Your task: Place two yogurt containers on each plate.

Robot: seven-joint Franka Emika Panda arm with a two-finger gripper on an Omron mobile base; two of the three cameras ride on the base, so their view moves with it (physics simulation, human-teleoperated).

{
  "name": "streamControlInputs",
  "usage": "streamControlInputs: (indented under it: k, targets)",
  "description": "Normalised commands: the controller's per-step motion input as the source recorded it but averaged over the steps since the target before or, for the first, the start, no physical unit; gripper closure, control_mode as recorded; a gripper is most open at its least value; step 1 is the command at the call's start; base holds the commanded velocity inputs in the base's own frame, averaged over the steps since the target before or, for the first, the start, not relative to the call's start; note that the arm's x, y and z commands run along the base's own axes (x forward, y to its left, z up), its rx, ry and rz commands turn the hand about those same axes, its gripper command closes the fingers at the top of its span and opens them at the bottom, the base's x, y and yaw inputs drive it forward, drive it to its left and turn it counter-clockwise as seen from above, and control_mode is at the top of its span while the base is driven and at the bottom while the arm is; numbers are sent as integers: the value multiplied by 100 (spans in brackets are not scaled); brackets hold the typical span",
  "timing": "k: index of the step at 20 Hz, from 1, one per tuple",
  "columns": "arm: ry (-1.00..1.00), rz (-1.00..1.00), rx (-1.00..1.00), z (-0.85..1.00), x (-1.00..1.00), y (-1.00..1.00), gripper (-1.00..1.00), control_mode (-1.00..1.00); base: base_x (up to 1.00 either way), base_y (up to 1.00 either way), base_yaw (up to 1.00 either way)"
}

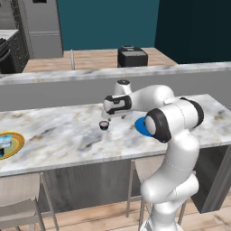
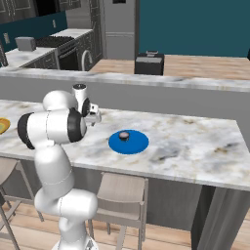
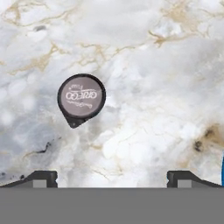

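Four yogurt cups concern us, and we can place them across the views. One dark cup with a pale lid (image 1: 104, 125) stands alone on the marble worktop (image 1: 63, 135), between the two plates; from the hand view its round grey lid (image 3: 81, 97) carries faint lettering and a small pull tab. A second dark cup (image 2: 124, 135) sits on the blue plate (image 2: 128, 142). On the orange-rimmed plate (image 1: 13, 145) at the left edge we see a pale blue-white cup (image 1: 4, 141) and, at the very edge of the picture, something dark that we cannot identify with certainty.

The worktop is white-grey marble with tan veins, backed by a raised ledge, teal walls and a refrigerator (image 1: 43, 25); stools (image 2: 119, 193) stand below.

The gripper (image 3: 112, 177) hangs above the worktop beside the lone cup, its jaws spread wide and grasping nothing. The right base view shows the cup on the blue plate, which the arm mostly hides in the left base view.
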Motion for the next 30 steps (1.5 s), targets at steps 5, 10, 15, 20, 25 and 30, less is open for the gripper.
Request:
streamControlInputs:
  k: [5, 10, 15, 20, 25, 30]
  targets:
    - [0, 5, 0, -14, -2, 37, -100, -100, 0, 0, 0]
    - [0, 3, 0, -17, 1, 18, -100, -100, 0, 0, 0]
    - [0, 0, 0, -17, 9, 2, -100, -100, 0, 0, 0]
    - [0, 0, 0, -28, 23, 7, -100, -100, 0, 0, 0]
    - [1, 0, 0, -17, 20, 14, -100, -100, 0, 0, 0]
    - [0, 0, 0, 0, 27, 7, -100, -100, 0, 0, 0]
